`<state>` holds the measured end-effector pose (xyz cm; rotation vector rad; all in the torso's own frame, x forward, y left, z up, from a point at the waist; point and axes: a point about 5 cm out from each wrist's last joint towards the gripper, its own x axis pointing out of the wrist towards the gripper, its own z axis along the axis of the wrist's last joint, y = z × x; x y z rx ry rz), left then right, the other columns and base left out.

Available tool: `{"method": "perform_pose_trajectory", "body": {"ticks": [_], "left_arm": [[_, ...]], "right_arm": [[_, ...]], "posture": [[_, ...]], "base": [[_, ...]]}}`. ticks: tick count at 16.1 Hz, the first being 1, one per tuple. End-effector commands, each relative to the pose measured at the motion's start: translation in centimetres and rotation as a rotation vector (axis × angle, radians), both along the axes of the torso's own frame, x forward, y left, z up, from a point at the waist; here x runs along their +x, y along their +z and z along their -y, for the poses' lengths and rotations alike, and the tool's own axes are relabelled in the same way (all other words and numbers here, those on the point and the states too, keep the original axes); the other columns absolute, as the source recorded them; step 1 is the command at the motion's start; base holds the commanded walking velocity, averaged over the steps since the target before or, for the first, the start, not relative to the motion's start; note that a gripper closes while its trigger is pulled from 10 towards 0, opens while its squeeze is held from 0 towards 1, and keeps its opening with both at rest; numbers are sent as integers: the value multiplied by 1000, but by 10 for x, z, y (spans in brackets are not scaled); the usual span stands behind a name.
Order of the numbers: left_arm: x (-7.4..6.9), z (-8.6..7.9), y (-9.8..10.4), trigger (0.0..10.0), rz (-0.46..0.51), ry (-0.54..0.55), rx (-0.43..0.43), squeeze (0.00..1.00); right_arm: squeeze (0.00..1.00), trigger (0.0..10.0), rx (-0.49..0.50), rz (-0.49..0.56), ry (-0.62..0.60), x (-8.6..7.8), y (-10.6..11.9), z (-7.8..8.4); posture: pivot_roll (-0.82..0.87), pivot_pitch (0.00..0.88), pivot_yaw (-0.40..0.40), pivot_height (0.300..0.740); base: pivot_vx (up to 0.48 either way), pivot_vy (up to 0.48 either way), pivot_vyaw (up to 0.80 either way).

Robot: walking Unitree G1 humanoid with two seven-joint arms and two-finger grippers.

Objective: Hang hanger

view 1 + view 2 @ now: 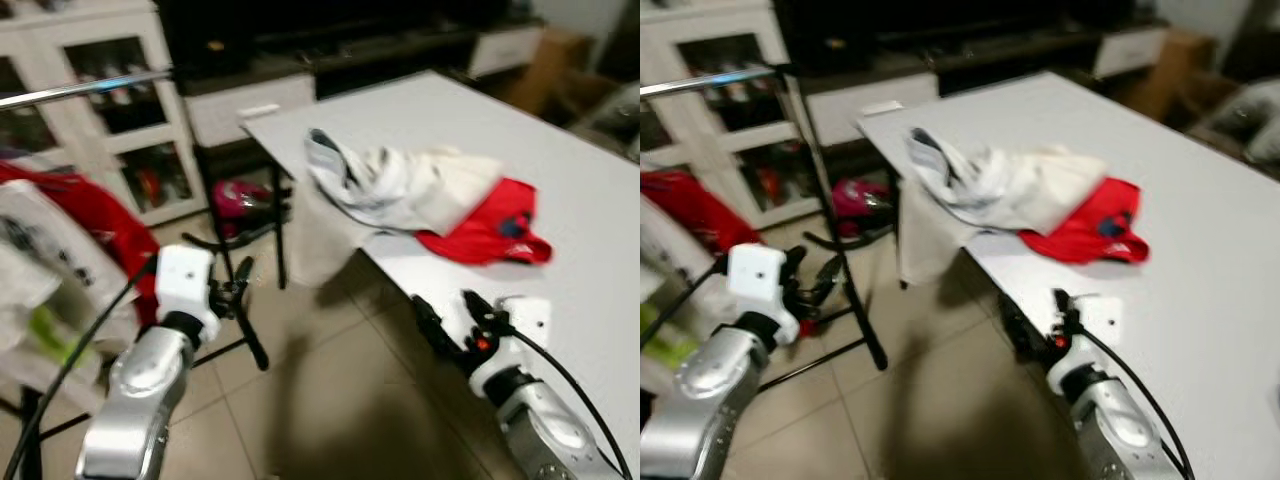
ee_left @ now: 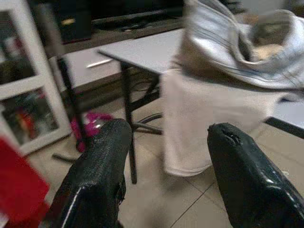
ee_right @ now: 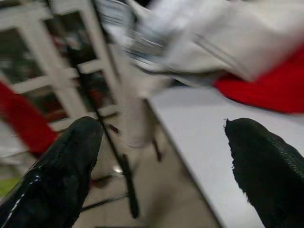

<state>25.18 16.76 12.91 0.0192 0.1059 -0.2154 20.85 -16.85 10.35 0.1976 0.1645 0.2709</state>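
Note:
A metal clothes rail [image 1: 80, 90] stands at the left, with a red garment [image 1: 90, 215] and a white one [image 1: 40, 250] hanging below it. On the white table [image 1: 570, 140] lies a heap of white and grey clothes [image 1: 400, 185], with a red garment [image 1: 490, 230] beside it. My left gripper [image 1: 238, 295] is open and empty above the floor, between the rail and the table. My right gripper [image 1: 450, 312] is open and empty at the table's near edge, below the red garment. The left wrist view looks past its fingers [image 2: 102, 156] at the clothes hanging over the table's edge.
A white glass-door cabinet [image 1: 120, 110] stands behind the rail, and a dark low unit [image 1: 330, 40] runs along the back wall. A pink object [image 1: 240, 195] lies on the tiled floor by the rail's black foot [image 1: 250, 340]. Cardboard boxes [image 1: 555, 60] sit at the far right.

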Motion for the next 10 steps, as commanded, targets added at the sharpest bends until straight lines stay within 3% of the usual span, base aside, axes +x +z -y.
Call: {"method": "perform_pose_trajectory", "body": {"ticks": [1,4,10], "left_arm": [[0,5,3,10000,2,-35,-34,1000],[1,4,8,10000,30,-36,1,1000],[1,1,16,10000,64,-32,2,1000]], "right_arm": [[1000,10000,-1,0,-5,0,1,3],[1000,10000,7,0,38,2,1,1],[1000,10000,7,14,132,11,2,-10]], "posture": [[89,12,33,740],[99,9,36,740],[132,7,21,740]], "base": [[0,0,800],[0,0,800],[376,0,800]]}}
